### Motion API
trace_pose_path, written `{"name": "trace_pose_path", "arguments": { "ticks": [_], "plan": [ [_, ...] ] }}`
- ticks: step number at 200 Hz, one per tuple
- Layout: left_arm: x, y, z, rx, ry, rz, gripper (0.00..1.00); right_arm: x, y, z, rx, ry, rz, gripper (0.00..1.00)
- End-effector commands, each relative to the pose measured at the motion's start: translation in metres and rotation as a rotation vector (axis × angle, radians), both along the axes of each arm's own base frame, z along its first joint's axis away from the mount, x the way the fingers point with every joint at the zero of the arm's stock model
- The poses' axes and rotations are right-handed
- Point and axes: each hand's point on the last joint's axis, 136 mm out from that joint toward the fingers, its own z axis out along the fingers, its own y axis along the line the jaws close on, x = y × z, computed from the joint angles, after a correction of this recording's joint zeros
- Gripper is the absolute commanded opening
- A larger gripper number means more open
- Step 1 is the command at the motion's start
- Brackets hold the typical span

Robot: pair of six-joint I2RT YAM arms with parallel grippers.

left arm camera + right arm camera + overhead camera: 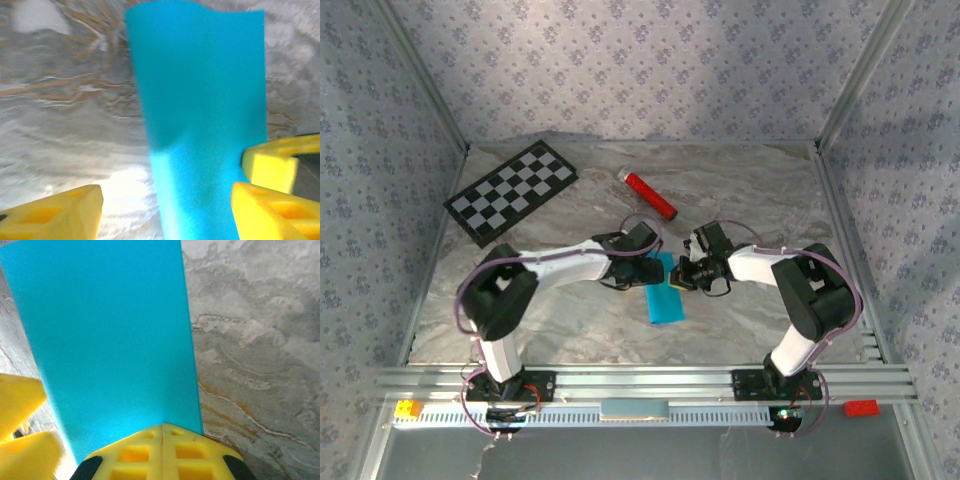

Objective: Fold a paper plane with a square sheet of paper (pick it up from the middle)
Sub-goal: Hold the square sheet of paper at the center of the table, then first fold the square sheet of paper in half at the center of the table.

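The square sheet of paper (667,300) is bright cyan and lies on the marbled table as a narrow folded rectangle. A paper plane is out of view. My left gripper (655,270) stands open at the sheet's far end, its yellow fingers (55,215) straddling the paper (200,100). My right gripper (681,279) comes in from the right, shut, with the paper held between its fingers. Its joined tips (162,432) rest at the right edge of the paper (110,340). One right finger (270,165) shows beside the left gripper's.
A red cylinder (650,195) lies behind the grippers. A black-and-white checkerboard (512,190) sits at the back left. Metal frame posts and patterned walls close in the table (760,190) on three sides.
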Motion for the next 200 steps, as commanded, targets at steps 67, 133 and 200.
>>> {"name": "trace_pose_path", "arguments": {
  "ticks": [67,133,200],
  "plan": [
    [0.003,-0.037,0.038,-0.488,-0.017,-0.083,0.09,-0.018,-0.028,-0.037,-0.166,0.097,-0.027,0.0],
    [-0.004,-0.04,0.005,-0.493,0.054,-0.078,0.0,-0.018,-0.028,-0.037,-0.169,0.1,-0.023,0.0],
    [-0.012,-0.016,-0.031,-0.379,0.067,-0.047,0.0,-0.021,-0.029,-0.041,-0.18,0.113,-0.024,0.0]
  ]
}}
